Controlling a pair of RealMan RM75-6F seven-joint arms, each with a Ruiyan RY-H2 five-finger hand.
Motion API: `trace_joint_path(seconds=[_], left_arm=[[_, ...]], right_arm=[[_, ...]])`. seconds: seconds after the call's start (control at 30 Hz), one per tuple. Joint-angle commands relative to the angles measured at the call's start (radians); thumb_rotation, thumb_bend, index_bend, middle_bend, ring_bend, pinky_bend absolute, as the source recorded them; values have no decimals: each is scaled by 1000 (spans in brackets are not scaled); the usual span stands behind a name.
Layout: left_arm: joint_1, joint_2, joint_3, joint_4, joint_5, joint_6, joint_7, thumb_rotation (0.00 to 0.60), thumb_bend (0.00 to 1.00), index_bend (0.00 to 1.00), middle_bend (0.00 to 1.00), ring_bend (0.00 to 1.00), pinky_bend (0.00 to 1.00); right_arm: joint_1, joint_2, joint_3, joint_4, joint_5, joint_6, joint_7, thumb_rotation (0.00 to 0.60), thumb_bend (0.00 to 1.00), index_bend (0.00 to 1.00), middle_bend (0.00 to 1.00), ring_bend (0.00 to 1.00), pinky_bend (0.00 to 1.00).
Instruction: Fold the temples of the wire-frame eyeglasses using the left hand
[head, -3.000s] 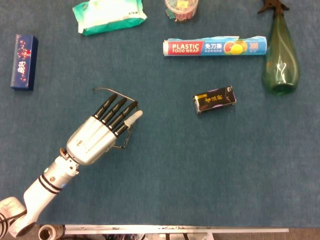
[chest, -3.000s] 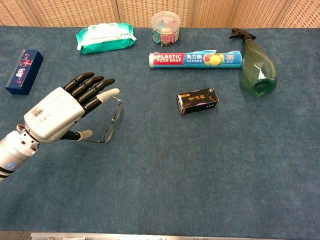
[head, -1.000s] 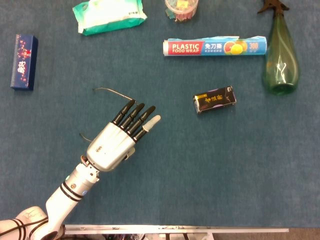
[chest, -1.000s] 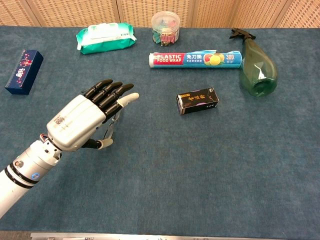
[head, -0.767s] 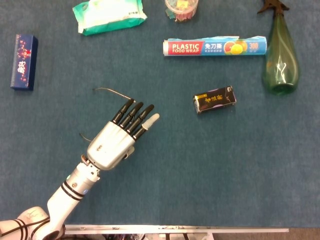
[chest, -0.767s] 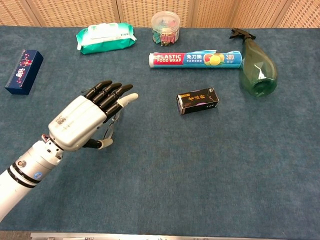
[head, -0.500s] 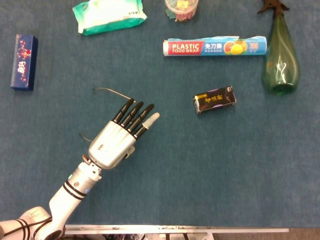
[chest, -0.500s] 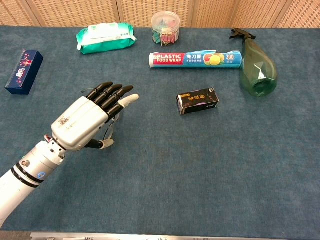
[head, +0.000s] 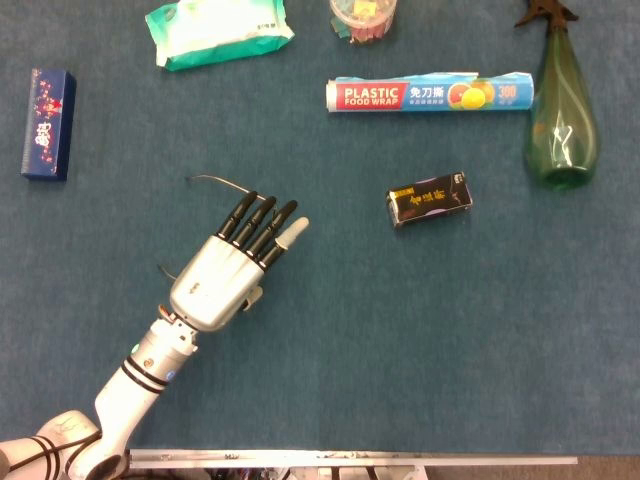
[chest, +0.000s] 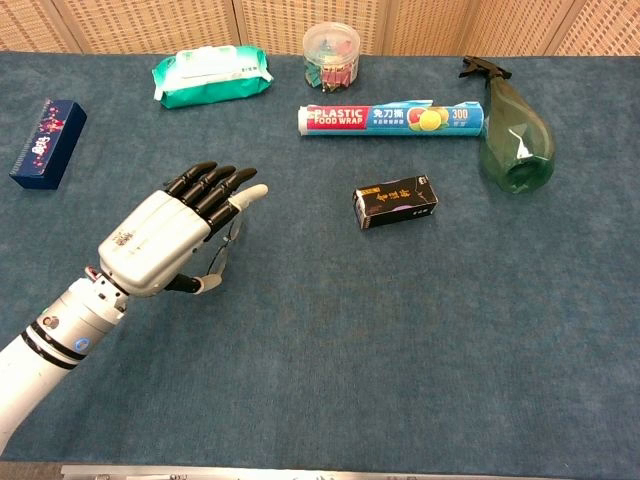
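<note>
The wire-frame eyeglasses (head: 213, 180) lie on the blue table cloth, mostly hidden under my left hand (head: 225, 275). In the head view one thin temple sticks out beyond the fingertips and another wire end shows left of the palm. In the chest view a bit of the frame (chest: 219, 255) shows between the thumb and the fingers. The left hand (chest: 165, 240) hovers palm down over the glasses with fingers stretched out and apart, holding nothing that I can see. Neither view shows the right hand.
A black box (head: 428, 199) lies to the right of the hand. Along the far side are a blue box (head: 47, 123), a green wipes pack (head: 218, 30), a tub of clips (head: 362, 18), a food wrap box (head: 428, 94) and a green spray bottle (head: 562, 110).
The left hand had shifted right over the glasses, covering most of the frame. In the last half second it has drifted slightly back to the left. Its fingers stay extended.
</note>
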Motion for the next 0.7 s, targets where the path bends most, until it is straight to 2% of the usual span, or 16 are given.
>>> trace_joint_path(seconds=[0.03, 0.7], left_arm=[[3, 6, -3, 10, -6, 5, -7, 600, 104, 0, 0, 0, 48], [7, 39, -45, 64, -53, 29, -36, 600, 104, 0, 0, 0, 48]], right_arm=[[0, 0, 0, 0, 0, -1, 0, 600, 187, 331, 293, 228, 382], [4, -2, -2, -7, -3, -7, -20, 600, 186, 331, 293, 228, 382]])
